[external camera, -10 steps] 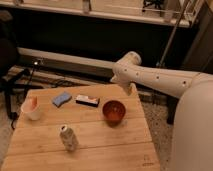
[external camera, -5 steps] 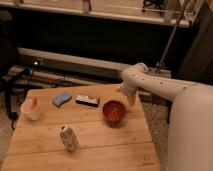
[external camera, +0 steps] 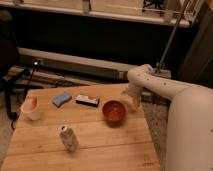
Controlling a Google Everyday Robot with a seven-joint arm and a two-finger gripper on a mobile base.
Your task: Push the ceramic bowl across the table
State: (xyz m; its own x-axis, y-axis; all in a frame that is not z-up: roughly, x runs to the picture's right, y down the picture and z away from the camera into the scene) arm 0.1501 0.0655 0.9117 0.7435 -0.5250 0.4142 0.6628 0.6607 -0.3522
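The ceramic bowl (external camera: 114, 111), glossy red-orange and round, sits upright on the wooden table (external camera: 100, 146) toward its right side. My white arm reaches in from the right and bends down over the table's far right corner. The gripper (external camera: 133, 101) hangs low, just right of the bowl's rim and slightly behind it. I cannot tell whether it touches the bowl.
A white cup (external camera: 31, 109) with orange contents stands at the left edge. A blue sponge (external camera: 62, 99) and a dark flat packet (external camera: 87, 100) lie along the far side. A can (external camera: 68, 138) stands near the front. Dark chair legs and cables lie left of the table.
The arm has swung down and in from above the far edge, so the gripper now sits beside the bowl's right rim. The bowl and other objects have not moved.
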